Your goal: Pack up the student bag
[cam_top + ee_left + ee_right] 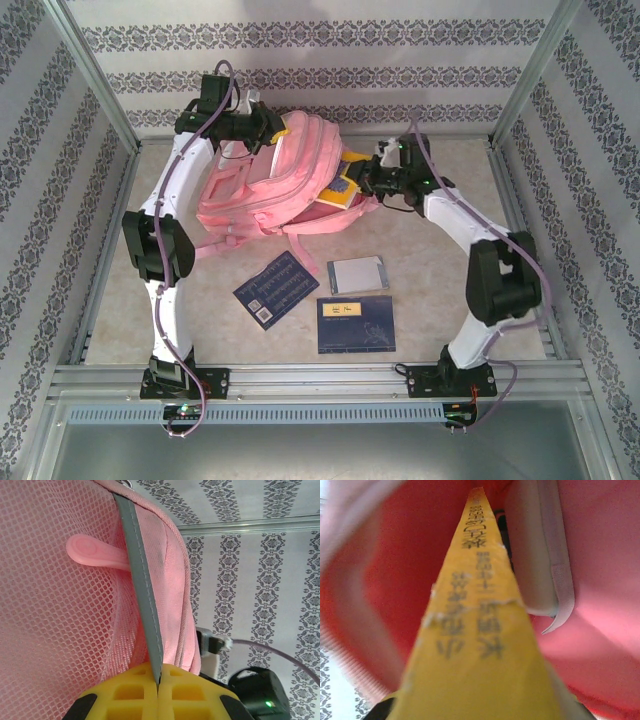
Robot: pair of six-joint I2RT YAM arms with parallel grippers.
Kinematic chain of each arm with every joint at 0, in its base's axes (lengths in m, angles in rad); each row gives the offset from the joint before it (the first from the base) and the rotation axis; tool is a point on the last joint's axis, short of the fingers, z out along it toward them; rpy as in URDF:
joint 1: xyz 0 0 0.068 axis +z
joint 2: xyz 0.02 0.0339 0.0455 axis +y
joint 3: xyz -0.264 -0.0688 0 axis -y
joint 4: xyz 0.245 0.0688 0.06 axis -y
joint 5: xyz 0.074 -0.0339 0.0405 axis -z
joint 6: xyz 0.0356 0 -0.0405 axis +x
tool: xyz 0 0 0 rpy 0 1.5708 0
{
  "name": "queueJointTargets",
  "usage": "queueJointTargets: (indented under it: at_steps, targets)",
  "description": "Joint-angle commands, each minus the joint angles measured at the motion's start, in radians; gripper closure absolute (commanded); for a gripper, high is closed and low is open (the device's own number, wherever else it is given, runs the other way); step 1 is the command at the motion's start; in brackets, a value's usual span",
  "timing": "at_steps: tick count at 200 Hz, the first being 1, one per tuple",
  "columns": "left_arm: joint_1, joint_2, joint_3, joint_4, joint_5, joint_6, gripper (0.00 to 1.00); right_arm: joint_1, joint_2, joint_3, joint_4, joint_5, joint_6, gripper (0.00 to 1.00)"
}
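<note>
Your left gripper [158, 677] is pinched tight, yellow fingers [125, 695] meeting on a grey strip [142, 595] of the student bag [60, 630]. Pink mesh and a pink zip pull [95, 552] crowd that wrist view, and the frame cuts off the finger bases. Your right gripper [368, 180] is clamped narrow on a yellow book [475, 645]. Its fingertips are hidden under the book in the wrist view, and the print is in Chinese. From above, the bag lies on its side at the far middle of the table [430, 260], between both grippers, with the book's far end hidden in its mouth. Nearer you, apart from the bag, lie a dark blue booklet [277, 289], a grey notebook [356, 274] and a navy book [354, 324].
</note>
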State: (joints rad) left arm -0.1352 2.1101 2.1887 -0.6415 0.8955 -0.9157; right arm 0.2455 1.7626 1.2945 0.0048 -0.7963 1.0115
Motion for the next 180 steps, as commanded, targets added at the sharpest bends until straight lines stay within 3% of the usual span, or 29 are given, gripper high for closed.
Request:
queueJointTargets:
  at_steps: [1, 35, 55, 70, 79, 93, 107, 127, 180]
  targets:
    - [0.013, -0.102, 0.018, 0.157, 0.095, -0.047, 1.00, 0.044, 0.073, 0.087, 0.097, -0.071, -0.036, 1.00]
    - [0.011, -0.103, 0.009, 0.170, 0.105, -0.057, 1.00, 0.135, 0.217, 0.236, 0.078, -0.057, -0.024, 1.00]
    - [0.011, -0.107, 0.006, 0.174, 0.109, -0.058, 1.00, 0.183, 0.288, 0.317, 0.041, 0.028, -0.015, 1.00]
    - [0.010, -0.107, 0.003, 0.181, 0.114, -0.063, 1.00, 0.204, 0.333, 0.354, 0.036, 0.115, 0.026, 0.94]
    - [0.010, -0.107, 0.003, 0.184, 0.115, -0.064, 1.00, 0.214, 0.361, 0.378, 0.038, 0.154, 0.042, 0.87]
    - [0.011, -0.105, 0.005, 0.184, 0.115, -0.063, 1.00, 0.227, 0.409, 0.426, 0.023, 0.186, 0.038, 0.64]
    - [0.011, -0.104, 0.005, 0.182, 0.115, -0.060, 1.00, 0.228, 0.443, 0.466, 0.018, 0.173, 0.034, 0.52]
    - [0.021, -0.099, 0.009, 0.173, 0.114, -0.054, 1.00, 0.211, 0.416, 0.431, 0.085, 0.155, 0.047, 0.42]
    - [0.084, -0.096, 0.022, 0.106, 0.086, -0.018, 1.00, 0.164, 0.249, 0.330, 0.052, 0.114, -0.110, 0.26]
